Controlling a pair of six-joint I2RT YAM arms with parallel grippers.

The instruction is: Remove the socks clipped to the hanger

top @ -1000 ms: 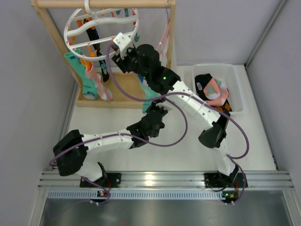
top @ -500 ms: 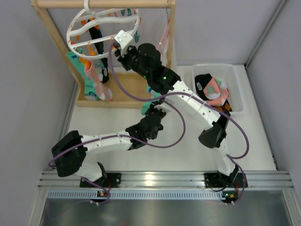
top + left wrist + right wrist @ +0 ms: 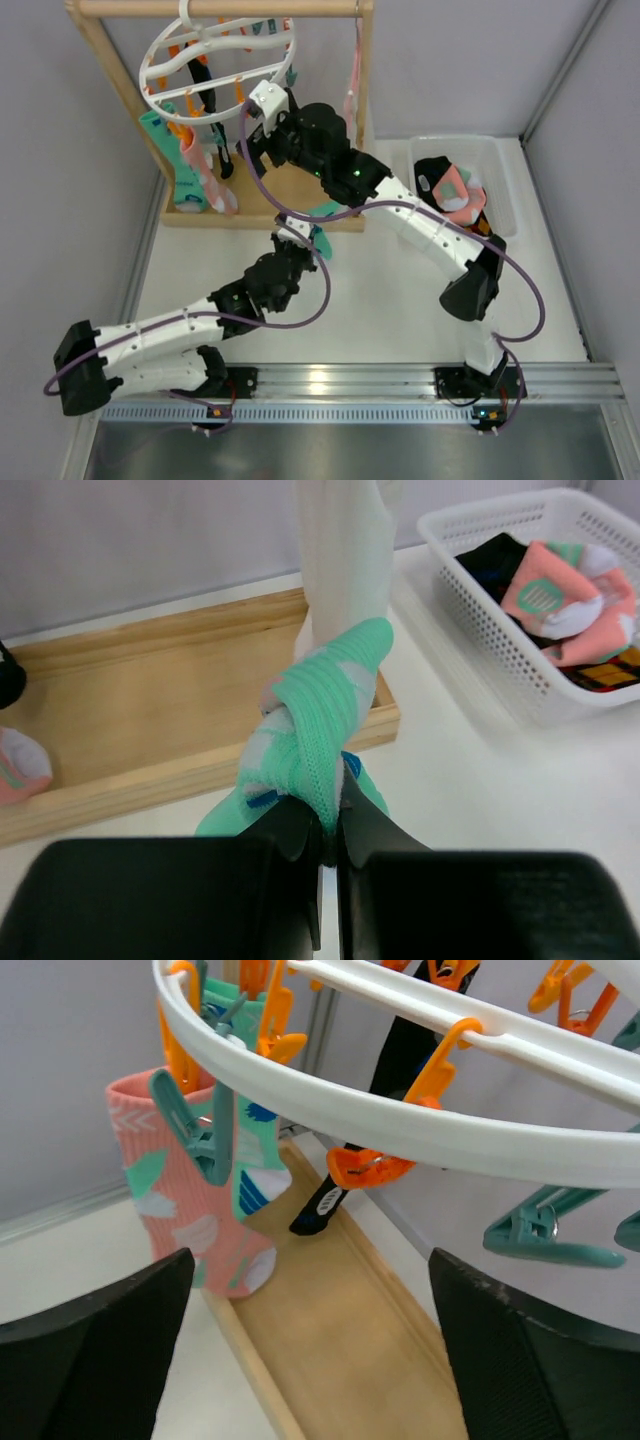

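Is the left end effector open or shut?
Shut. The left end effector pinches the mint-green sock between its jaws, with no gap showing.

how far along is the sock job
Done: several socks lie in the basket. In hand: the left claw is shut on a mint sock, apparently off the hanger. Left: a pink sock, a mint-and-white sock and a black sock hang clipped to it, with the open right claw beside them.
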